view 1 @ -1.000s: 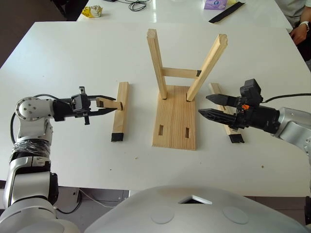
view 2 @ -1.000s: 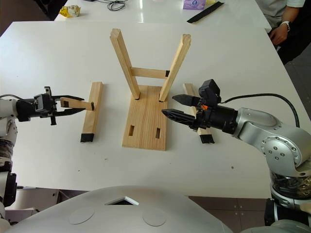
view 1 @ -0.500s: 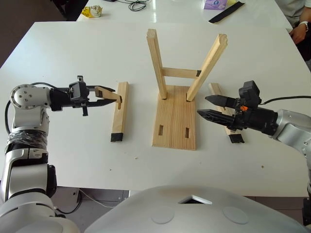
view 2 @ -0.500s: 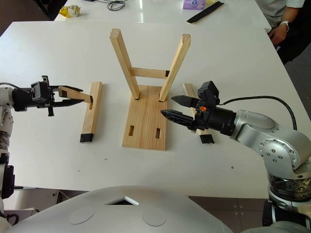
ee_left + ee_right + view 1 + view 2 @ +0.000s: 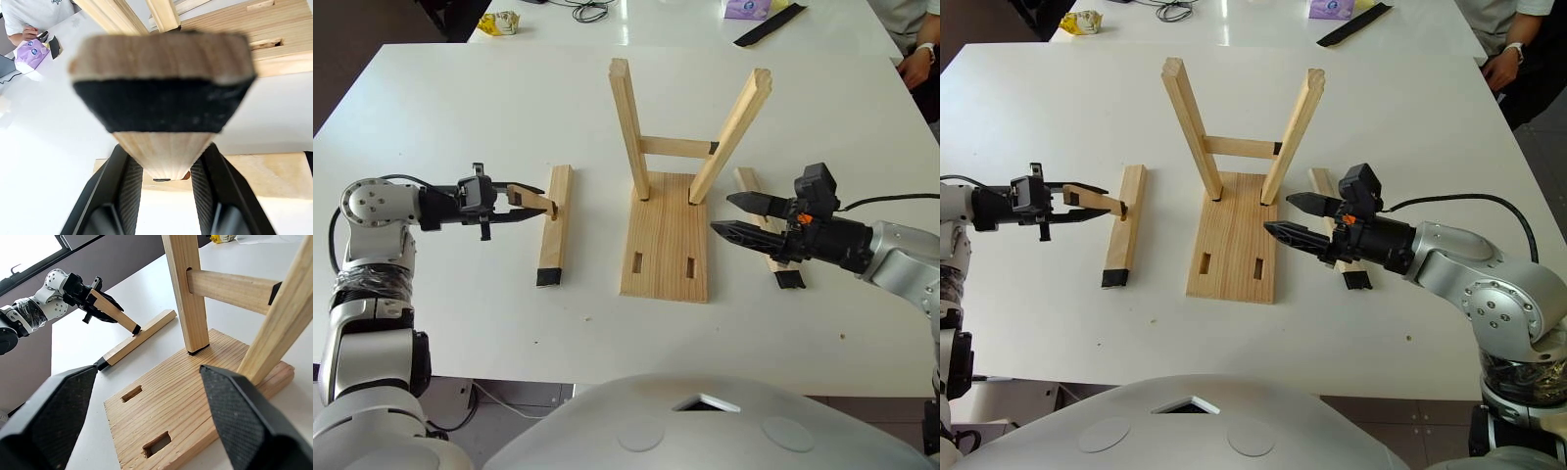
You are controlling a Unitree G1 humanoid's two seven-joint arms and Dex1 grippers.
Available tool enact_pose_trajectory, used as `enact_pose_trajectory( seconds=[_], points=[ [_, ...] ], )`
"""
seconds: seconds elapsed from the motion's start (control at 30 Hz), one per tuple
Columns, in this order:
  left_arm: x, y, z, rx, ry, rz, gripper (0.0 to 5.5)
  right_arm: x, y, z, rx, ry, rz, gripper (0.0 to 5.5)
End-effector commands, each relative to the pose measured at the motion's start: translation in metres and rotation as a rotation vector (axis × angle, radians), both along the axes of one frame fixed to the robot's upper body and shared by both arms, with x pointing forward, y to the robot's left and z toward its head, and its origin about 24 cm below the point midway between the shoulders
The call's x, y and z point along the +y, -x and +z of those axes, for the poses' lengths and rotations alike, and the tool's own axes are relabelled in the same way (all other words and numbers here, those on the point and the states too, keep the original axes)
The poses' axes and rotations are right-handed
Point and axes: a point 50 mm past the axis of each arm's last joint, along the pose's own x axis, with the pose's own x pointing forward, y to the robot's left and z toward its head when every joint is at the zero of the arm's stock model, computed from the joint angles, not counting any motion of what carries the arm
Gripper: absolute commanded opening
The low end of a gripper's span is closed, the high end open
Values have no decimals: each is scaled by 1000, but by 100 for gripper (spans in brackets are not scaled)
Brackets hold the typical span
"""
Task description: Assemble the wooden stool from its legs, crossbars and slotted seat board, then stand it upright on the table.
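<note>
Left gripper (image 5: 514,203) pinches a short crossbar (image 5: 1105,205) tight between its two fingers. The far end of this bar touches the side of a loose leg (image 5: 554,230). That leg lies flat on the white table (image 5: 460,98), just left of the seat board (image 5: 666,245). I cannot tell if the bar is pushed into the leg or only rests against it.

The right gripper (image 5: 722,213) has its fingers spread wide and holds nothing. It hangs by the right edge of the seat board, over a second loose leg (image 5: 745,182) that lies on the table.

The job looks about half done. Two standing legs (image 5: 628,127) are stuck in the far slots of the board, with a fixed crossbar (image 5: 675,147) between them. The two near slots (image 5: 637,261) have nothing in them yet. The two loose legs need to be joined by the held bar and pushed into those slots. Then the stool must be turned over to stand on its legs.
</note>
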Motion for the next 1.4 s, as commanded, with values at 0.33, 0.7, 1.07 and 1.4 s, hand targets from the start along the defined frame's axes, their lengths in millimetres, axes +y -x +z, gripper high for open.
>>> enact_pose_trajectory(
  seconds=[0.33, 0.7, 1.07, 1.4],
  points=[
    [3, 12, -6, 90, -56, -53, 131, 1, 2, 0, 0, 6, -6, 386],
    [-2, 7, -6, 276, -67, -1, 131, 3, 2, -2, 5, 14, -15, 386],
    [-3, 20, -32, 299, -66, 45, 131, 5, -3, -1, 2, 31, 14, 386],
    [-9, 18, -26, 367, 11, 60, 131, 7, -3, -1, -6, 47, 33, 386]
  ],
)
